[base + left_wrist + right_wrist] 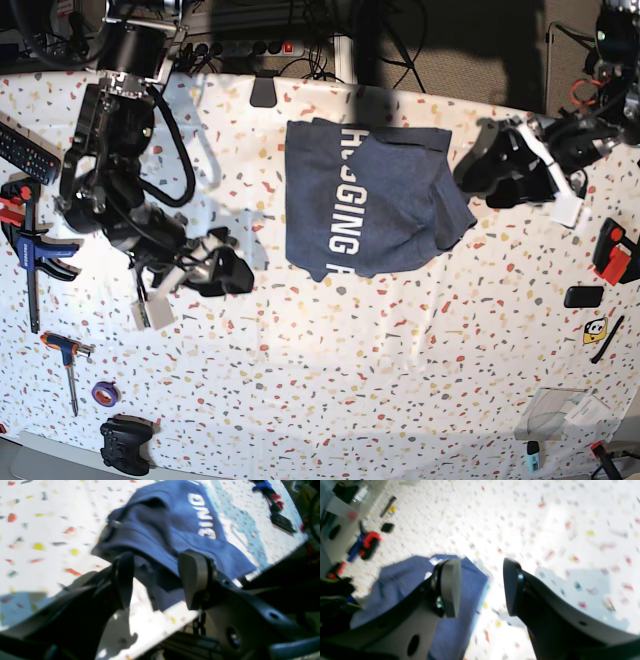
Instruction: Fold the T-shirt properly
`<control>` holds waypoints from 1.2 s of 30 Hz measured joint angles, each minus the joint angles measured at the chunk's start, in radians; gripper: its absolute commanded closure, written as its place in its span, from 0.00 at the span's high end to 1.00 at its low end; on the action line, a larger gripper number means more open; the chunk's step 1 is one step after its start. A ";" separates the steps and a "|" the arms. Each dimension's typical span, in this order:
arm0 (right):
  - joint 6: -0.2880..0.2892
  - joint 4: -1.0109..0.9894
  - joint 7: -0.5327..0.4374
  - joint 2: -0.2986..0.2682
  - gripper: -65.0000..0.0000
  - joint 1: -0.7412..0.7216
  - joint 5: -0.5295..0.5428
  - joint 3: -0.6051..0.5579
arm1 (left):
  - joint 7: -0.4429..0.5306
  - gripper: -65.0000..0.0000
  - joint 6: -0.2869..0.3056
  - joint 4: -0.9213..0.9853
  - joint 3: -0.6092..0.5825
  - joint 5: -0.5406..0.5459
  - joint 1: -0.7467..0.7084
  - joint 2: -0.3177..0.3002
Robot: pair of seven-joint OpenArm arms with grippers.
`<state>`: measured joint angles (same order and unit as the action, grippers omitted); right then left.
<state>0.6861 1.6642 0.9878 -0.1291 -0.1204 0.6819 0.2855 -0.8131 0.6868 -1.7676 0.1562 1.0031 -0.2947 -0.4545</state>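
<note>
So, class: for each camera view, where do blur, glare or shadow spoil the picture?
Left wrist: soft throughout, the shirt lettering smeared, dark shadow under the left gripper. Right wrist: strong blur, the table washed out by glare past the right gripper. Base: sharpest, with arm shadows on the tabletop.

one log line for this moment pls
T-shirt: partly folded, lettering up, on table | left gripper: open, at shirt edge | right gripper: open, empty, beside shirt

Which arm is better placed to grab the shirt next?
Left. The open left gripper sits right beside the shirt edge. The open right gripper hangs farther off over bare table.
</note>
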 measured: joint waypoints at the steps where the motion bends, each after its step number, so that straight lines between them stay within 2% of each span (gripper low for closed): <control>1: 0.000 0.000 0.000 -0.008 0.42 0.007 0.001 0.002 | -0.006 0.48 0.001 -0.027 0.000 0.000 -0.021 0.000; 7: 0.000 0.000 -0.002 -0.026 0.42 0.013 0.004 0.002 | -0.026 0.48 0.002 -0.108 0.000 0.005 -0.129 0.002; 11: 0.000 0.000 -0.002 -0.026 0.42 0.013 0.008 0.002 | -0.027 0.48 0.002 -0.106 0.000 0.001 -0.169 0.026; 15: 0.000 0.000 -0.002 -0.026 0.42 0.013 0.008 0.002 | -0.018 0.48 0.001 -0.106 0.000 0.000 -0.170 0.073; 21: 0.000 0.000 -0.002 -0.023 0.42 0.016 0.009 0.001 | -0.026 0.48 0.002 -0.106 0.000 0.001 -0.170 0.179; 26: 0.000 0.000 -0.002 -0.023 0.42 0.015 0.009 0.001 | -0.029 0.48 0.001 -0.106 0.000 -0.038 -0.154 0.209; 29: 0.000 0.000 0.000 -0.023 0.42 0.015 0.009 0.001 | -0.026 0.48 -0.056 -0.106 0.000 -0.068 -0.139 0.222; 32: 0.000 0.000 0.002 -0.023 0.42 0.016 0.008 0.001 | -0.028 0.47 -0.085 -0.106 0.000 -0.082 -0.122 0.222; 36: 0.000 0.000 0.002 -0.023 0.42 0.015 0.009 0.001 | -0.026 0.47 -0.084 -0.106 0.001 -0.083 -0.115 0.222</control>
<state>0.6865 1.6642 0.9894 -0.1520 -0.1051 0.6907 0.2867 -0.8387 0.6025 -1.8736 0.1570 0.9203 -0.4099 -0.2325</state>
